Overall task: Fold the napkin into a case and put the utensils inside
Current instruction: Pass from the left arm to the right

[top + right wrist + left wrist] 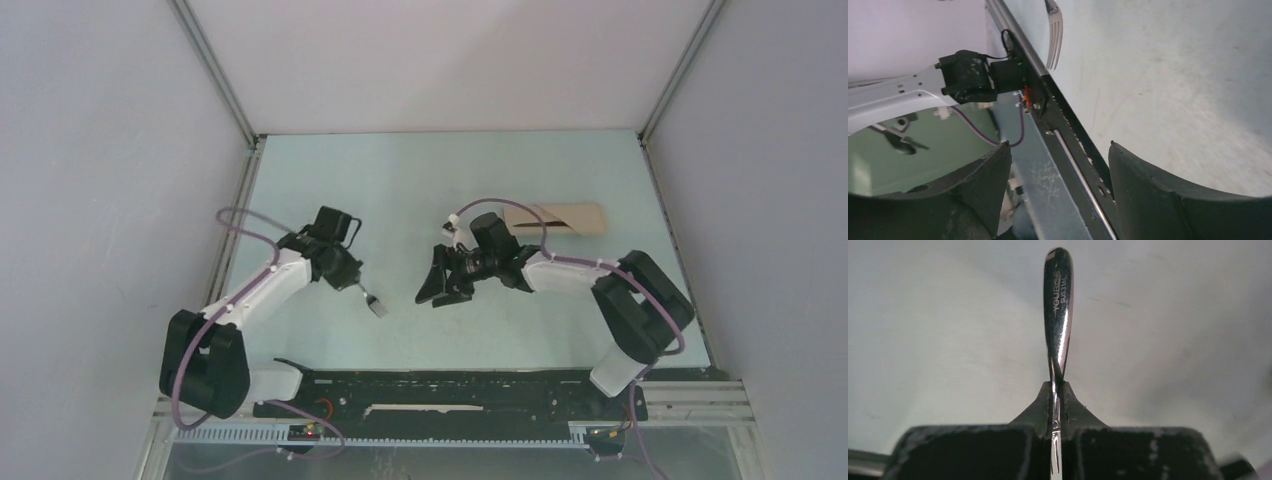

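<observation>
1. Counted two arms and two grippers, one napkin and one fork. I saw no other cutlery that I could make out.
2. The left gripper (358, 285) sat left of centre in the top view, clenched on the fork (375, 303). The tines pointed down-right, toward the bottom of the frame.
3. In the left wrist view the fingers (1040, 407) pinched the fork's handle (1058, 315) edge-on. The handle stuck straight up the middle of the frame and was shiny metal.
4. The handle carried two stamped lines. I read the first as "YOURGE", but wasn't sure of it. The second read "SUS316L". No other writing was legible in any view.
5. The right gripper (440, 290) was at centre frame in the top view, released, with its jaws spread wide and nothing between them.
6. The right wrist view confirmed it: the gripper (1058, 150) was agape over the table's near-edge rail (1048, 165). The fork tines (1054, 35) showed at top centre, four of them as far as I could count.
7. The same view showed one small red light (1027, 95) on the rail.
8. The napkin (567, 218) lay folded into a long tan strip on the table (400, 180), right of centre and behind the right arm. A dark streak crossed its left part, and I couldn't tell what it was.
</observation>
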`<state>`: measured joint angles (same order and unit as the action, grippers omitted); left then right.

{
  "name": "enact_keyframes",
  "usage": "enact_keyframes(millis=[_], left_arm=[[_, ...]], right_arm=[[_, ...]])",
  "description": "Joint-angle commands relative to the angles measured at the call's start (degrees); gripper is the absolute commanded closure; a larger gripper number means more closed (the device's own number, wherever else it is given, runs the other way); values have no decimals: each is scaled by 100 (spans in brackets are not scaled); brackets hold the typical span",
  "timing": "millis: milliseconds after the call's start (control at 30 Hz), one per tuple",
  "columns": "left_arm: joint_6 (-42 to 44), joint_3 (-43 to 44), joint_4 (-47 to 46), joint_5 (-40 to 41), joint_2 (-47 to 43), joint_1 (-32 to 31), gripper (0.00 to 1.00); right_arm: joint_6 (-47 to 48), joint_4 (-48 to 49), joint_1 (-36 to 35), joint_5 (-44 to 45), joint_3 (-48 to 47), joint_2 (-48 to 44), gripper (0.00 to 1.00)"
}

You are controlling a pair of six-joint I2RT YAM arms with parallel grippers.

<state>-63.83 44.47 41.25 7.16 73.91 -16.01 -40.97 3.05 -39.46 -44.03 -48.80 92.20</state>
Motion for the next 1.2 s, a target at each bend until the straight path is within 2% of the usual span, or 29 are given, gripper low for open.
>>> enact_keyframes(millis=[0, 133, 333, 467, 667, 1167], left_arm=[[1487, 1076, -185, 206, -337, -996, 100], [2296, 1670, -125, 313, -250, -1675, 100], [2883, 2264, 187, 483, 103, -2133, 100], [3150, 2391, 176, 439, 183, -2302, 100], [3249, 2419, 75, 342, 170, -2367, 100], [3193, 2485, -38, -13, 174, -2457, 100]], right_arm=[[-1139, 1821, -246, -906, -207, 498, 24], [-1316, 2219, -250, -890, -210, 634, 33], [-1489, 2404, -343, -674, -151, 616, 57], [-1884, 2907, -318, -617, 53, 646, 59], [-2107, 3218, -331, -588, 87, 791, 67], [-1958, 3292, -328, -358, 83, 1016, 69]])
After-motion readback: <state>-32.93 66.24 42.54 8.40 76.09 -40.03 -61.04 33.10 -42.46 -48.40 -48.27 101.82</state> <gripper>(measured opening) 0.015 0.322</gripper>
